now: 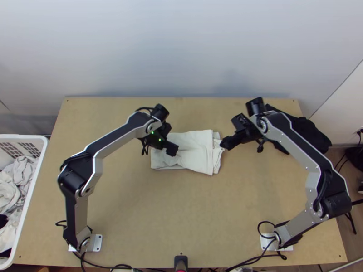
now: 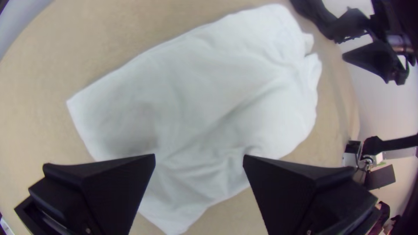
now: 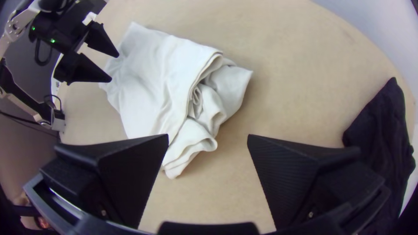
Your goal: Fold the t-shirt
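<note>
The white t-shirt (image 1: 195, 152) lies as a small folded, layered bundle near the table's middle, creased on top. My left gripper (image 1: 171, 141) is above its left part, and in the left wrist view the gripper (image 2: 199, 159) stands open over the cloth (image 2: 196, 95), holding nothing. Just off the shirt's right end is my right gripper (image 1: 223, 144). The right wrist view has this gripper (image 3: 208, 139) open too, with nothing held, beside the bundle's loose layered edges (image 3: 204, 104).
A black cloth (image 1: 308, 133) lies at the table's back right corner, behind the right arm. At the far left a white basket (image 1: 38, 167) holds crumpled clothes. Bare wood (image 1: 181, 213) lies between the shirt and the near edge.
</note>
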